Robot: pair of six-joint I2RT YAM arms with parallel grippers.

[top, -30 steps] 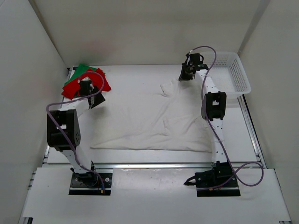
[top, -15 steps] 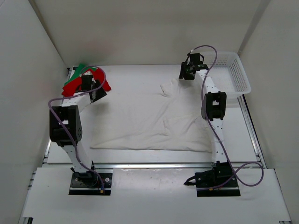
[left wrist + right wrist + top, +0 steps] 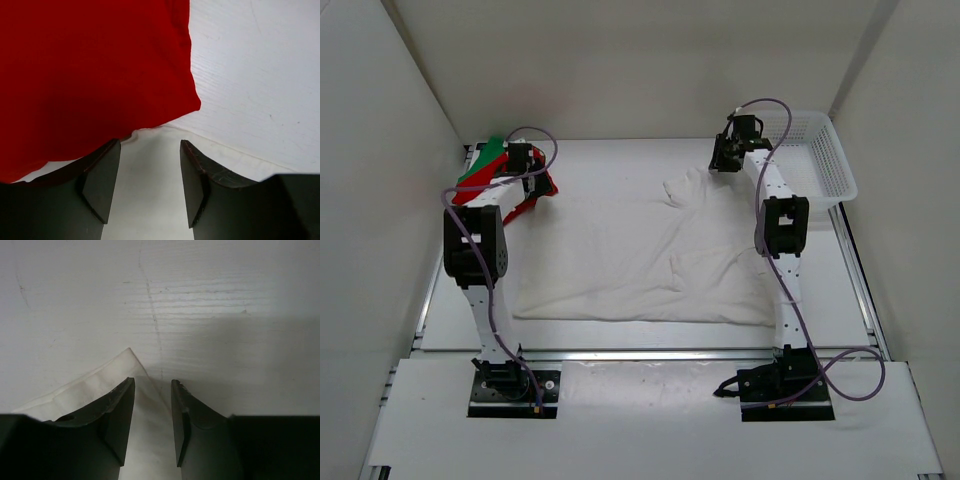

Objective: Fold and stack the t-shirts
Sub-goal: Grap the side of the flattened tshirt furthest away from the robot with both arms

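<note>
Now, white shirt (image 3: 650, 255): spread flat at centre, unfolded.
Red shirt (image 3: 90, 65), green shirt (image 3: 488, 155): far-left corner, pile about as wide as before.
Left gripper (image 3: 150, 150): jaws apart at red hem.
Right gripper (image 3: 152, 385): jaws apart astride white corner; first fold pending.

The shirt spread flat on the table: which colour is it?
White; the shirt shows best in the top external view.

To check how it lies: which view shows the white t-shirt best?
The top external view: nearly the whole white t-shirt lies spread on the table. Each wrist view shows only a small edge of it.
</note>
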